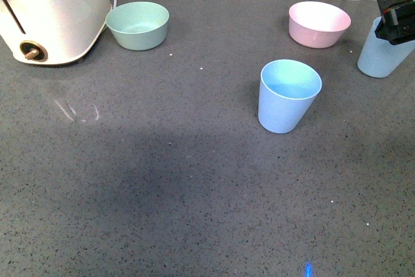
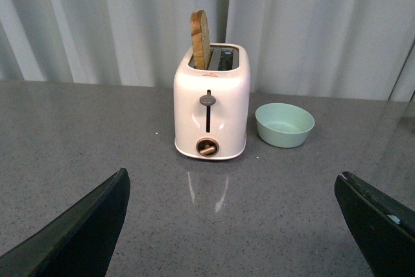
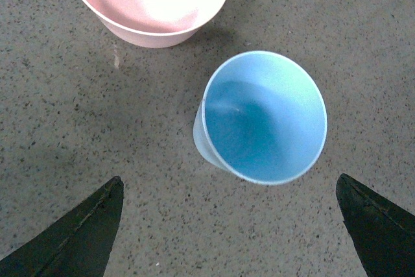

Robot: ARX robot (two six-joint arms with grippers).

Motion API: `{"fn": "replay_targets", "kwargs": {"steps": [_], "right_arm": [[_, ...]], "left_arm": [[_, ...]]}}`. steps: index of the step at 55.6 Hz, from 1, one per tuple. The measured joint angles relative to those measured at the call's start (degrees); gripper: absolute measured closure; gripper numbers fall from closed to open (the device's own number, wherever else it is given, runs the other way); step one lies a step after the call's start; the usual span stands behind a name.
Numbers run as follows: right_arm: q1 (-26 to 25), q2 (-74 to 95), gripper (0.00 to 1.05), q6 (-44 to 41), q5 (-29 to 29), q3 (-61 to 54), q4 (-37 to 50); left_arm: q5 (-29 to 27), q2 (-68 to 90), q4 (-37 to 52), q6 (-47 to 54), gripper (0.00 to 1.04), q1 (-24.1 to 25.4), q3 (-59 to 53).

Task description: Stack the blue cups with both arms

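Pale blue matte plastic, tapered and handleless with a lighter aqua inside, one cup [image 1: 289, 95] stands upright near the middle of the grey speckled tabletop [image 1: 162, 192]. Its twin [image 1: 381, 56] stands at the far right, near the pink bowl [image 1: 319, 24]. Over that twin hangs the right end effector [image 3: 228, 181], its black fingers [image 3: 78, 231] spread wide and gripping nothing, while the left end effector [image 2: 232, 174] is likewise released and empty, facing a white toaster [image 2: 211, 105] and a green bowl [image 2: 284, 124].
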Motion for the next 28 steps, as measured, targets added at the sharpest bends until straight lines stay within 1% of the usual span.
{"fn": "replay_targets", "kwargs": {"steps": [13, 18, 28], "right_arm": [[0.5, 6.0, 0.09, -0.2, -0.3, 7.2, -2.9], [0.6, 7.6, 0.09, -0.1, -1.1, 8.7, -4.0], [0.6, 10.0, 0.09, 0.3, -1.1, 10.2, -4.9]], "left_arm": [[0.0, 0.0, 0.0, 0.0, 0.09, 0.0, 0.0], [0.0, 0.0, 0.0, 0.0, 0.09, 0.0, 0.0], [0.0, 0.0, 0.0, 0.0, 0.09, 0.0, 0.0]]}}
